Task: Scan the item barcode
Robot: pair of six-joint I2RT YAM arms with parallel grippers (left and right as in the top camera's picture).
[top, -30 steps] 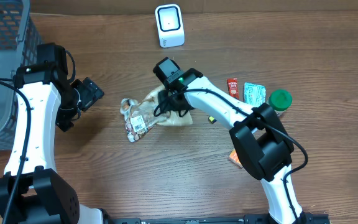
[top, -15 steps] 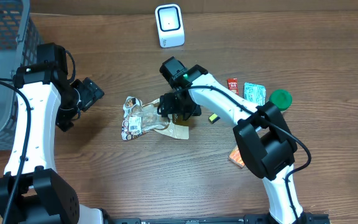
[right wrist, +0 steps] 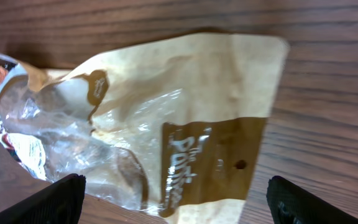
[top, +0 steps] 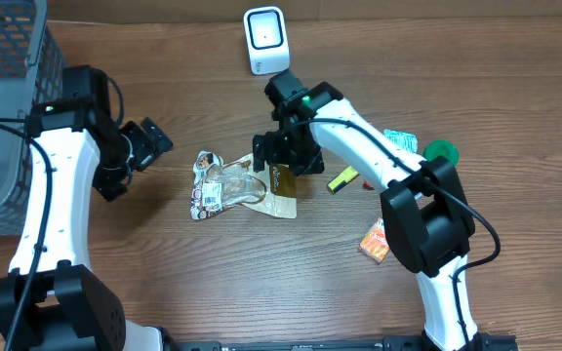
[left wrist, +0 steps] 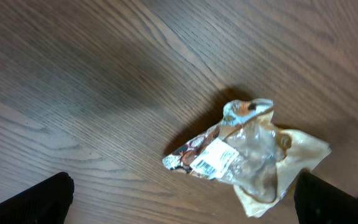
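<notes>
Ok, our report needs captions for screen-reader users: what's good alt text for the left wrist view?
A crumpled clear-and-tan snack bag lies on a wooden table, its white barcode label facing the camera. The left gripper is wide open and holds nothing, its dark fingertips showing at the bottom corners.

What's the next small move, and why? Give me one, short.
Probably move the left tool over to the label end of the bag. That tool hangs open near it, the bag lies loose on the table, and its white barcode label faces up, not toward the scanner, so it likely needs lifting first.
</notes>
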